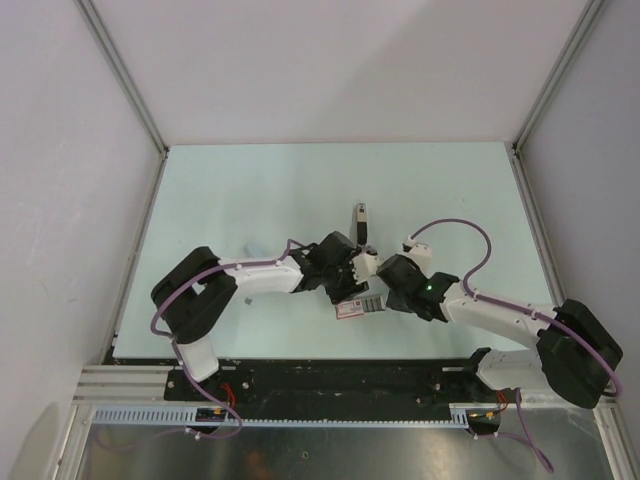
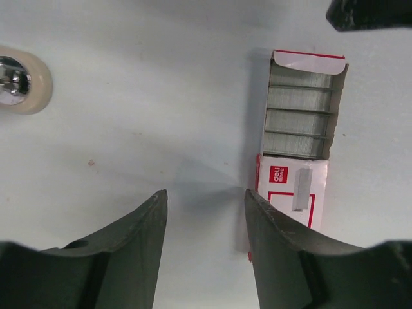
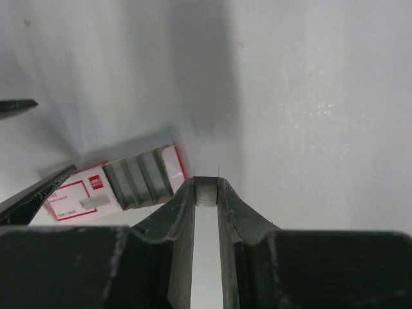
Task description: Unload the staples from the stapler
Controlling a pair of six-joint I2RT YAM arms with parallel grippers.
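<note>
The stapler [image 1: 361, 221] is a slim black bar with a silvery end, lying on the table just beyond both grippers. A rounded cream-and-chrome end [image 2: 14, 81] at the left edge of the left wrist view looks like part of it. My left gripper [image 2: 205, 196] is open and empty, low over the table, its right finger beside the staple box; it also shows in the top view [image 1: 351, 284]. My right gripper [image 3: 206, 188] is shut on a short grey strip of staples [image 3: 206, 192] pinched at its tips; in the top view it [image 1: 375, 273] sits next to the left gripper.
An open red-and-white staple box [image 2: 297, 174] holding several strips of staples [image 2: 299, 116] lies flat between the grippers; it also shows in the right wrist view [image 3: 122, 183] and the top view [image 1: 360, 307]. Grey walls with metal rails [image 1: 125, 85] enclose the table.
</note>
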